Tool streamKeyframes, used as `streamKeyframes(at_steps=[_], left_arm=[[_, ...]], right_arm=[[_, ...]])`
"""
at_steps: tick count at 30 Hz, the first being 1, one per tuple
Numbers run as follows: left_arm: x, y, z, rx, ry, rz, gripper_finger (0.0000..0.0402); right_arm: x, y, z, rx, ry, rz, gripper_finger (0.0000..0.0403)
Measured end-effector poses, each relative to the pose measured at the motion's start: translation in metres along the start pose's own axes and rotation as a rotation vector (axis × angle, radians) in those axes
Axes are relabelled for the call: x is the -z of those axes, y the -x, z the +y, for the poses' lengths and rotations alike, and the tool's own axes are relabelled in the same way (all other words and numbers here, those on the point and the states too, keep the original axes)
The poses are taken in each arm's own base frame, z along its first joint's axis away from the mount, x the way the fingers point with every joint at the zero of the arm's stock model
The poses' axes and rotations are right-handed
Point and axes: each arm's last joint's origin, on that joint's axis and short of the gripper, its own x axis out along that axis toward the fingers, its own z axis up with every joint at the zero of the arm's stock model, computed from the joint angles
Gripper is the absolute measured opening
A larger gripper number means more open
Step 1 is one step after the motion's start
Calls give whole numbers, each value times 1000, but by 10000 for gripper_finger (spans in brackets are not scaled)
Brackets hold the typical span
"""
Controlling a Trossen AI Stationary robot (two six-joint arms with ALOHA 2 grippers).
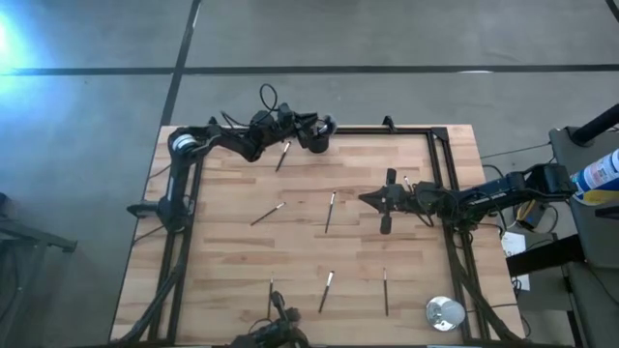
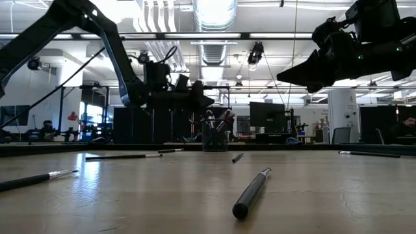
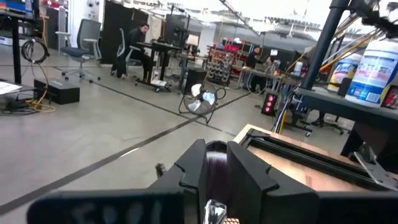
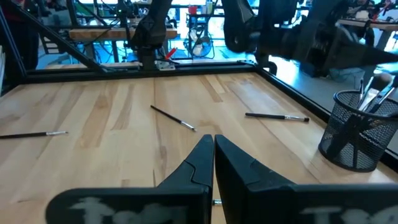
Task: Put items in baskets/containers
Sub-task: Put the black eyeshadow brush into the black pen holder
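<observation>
Left hand point(image 1: 311, 127) over mesh cup point(image 1: 318, 141), grip state unclear; right hand point(image 1: 372, 199) clenched empty. Brushes point(image 1: 329, 212) light, stiff, roll-prone; best gripped mid-handle.

Two dark, slender jointed robot arms, mostly matte black. The left arm point(image 1: 232, 140) has a pale silver band at its elbow and loose black cables looping above its wrist. The right arm point(image 1: 484, 198) is black, ending in angular, wedge-shaped black fingers point(image 4: 230, 165) with a faint pale marking behind them.
</observation>
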Motion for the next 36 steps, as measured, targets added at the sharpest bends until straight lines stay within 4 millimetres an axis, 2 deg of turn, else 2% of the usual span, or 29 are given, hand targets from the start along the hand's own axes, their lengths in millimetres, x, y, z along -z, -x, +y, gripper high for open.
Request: streamKeyframes(at_steps=[5,9,12,17,24,28,31,36], left_arm=[[-24,3,-8,8,-43,72,51],[-36,18,-29,53,-87,138,27],[-31,38,-51,104,-76,134,5],[-7,79,-86,175,-65,132,1],[21,121,-117,254,-42,190,0],[26,133,-130,309,-38,178,0],[28,135,-136,330,-36,182,0],[26,133,-139,342,-35,172,0]], right_arm=[[0,0,0,-1,-29,0,8],[0,0,0,0,-50,3,8],[3,0,0,1,-59,25,8],[3,0,0,3,-65,32,8],[6,0,-2,60,-131,72,8],[9,-1,-4,93,-216,171,8],[8,1,-8,162,-301,321,8],[-8,12,-19,472,-340,608,9]])
